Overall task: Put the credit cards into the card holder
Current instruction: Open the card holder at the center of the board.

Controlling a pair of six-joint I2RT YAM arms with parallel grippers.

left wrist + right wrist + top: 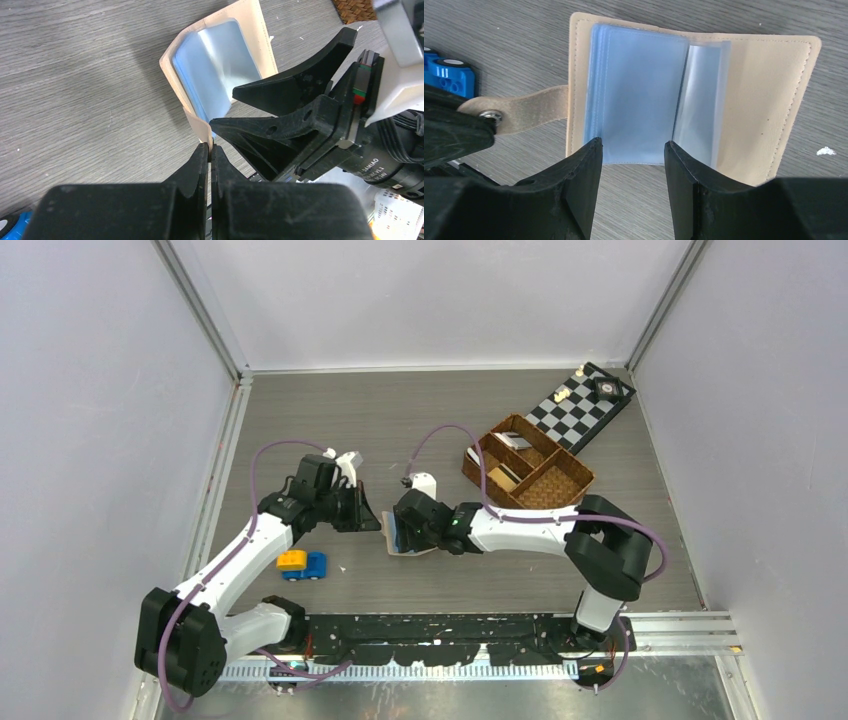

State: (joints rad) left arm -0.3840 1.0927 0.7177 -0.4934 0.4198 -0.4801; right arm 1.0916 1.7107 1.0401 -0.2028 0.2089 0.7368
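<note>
The card holder (764,100) lies spread open in the middle of the right wrist view. It stays that way, I'd say, because the left gripper (210,150) is clamped on its snap tab (531,112), keeping the blue-grey pockets (639,95) facing up. The right gripper (633,147) hangs just over those pockets, jaws parted, carrying nothing. The credit cards (503,477) seem to lie in the woven basket (565,490), upper right of the overhead view.

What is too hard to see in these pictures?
Top view: the right gripper covers most of the card holder.
Top view: what lies in the basket is too small to name.
Right wrist view: the blue toy is cut off by the edge.
Left wrist view: the left gripper hides the tab's snap.
</note>
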